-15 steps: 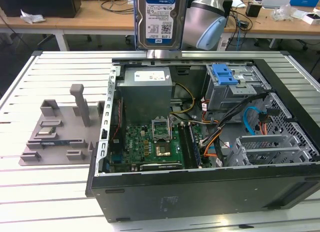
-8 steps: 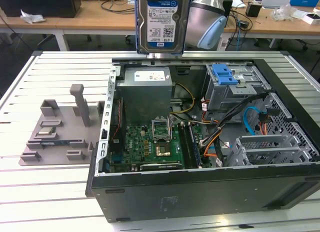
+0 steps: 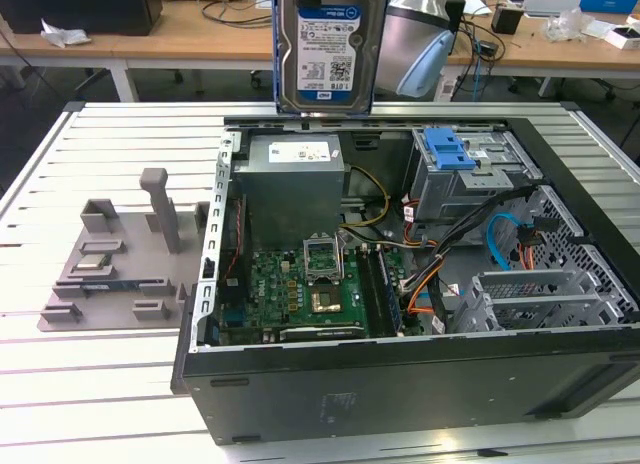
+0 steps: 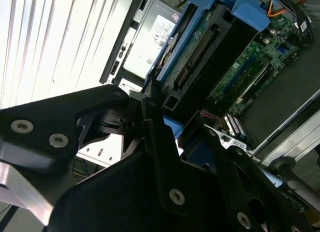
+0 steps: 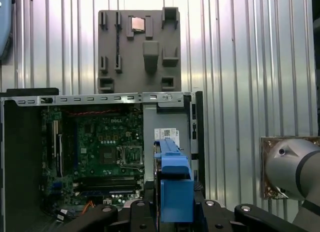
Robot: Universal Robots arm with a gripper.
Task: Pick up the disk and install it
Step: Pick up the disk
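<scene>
Gripper point(image 5: 174, 212) up close, jaws clamped on the disk point(image 3: 325, 54), apparently by its blue rails, though the contact's half hidden. Below sits the open computer case point(image 3: 400, 389), and the disk hangs upright, high above its power supply point(image 3: 290, 184). Carrying it well means a firm hold, no tilt, and staying clear of the cables point(image 3: 465, 229)

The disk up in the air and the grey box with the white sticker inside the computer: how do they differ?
The disk is thin and flat; the power supply is a bulkier box. The disk hangs upright above the case in the pincer; the power supply sits inside it. Both are grey metal with labels.
</scene>
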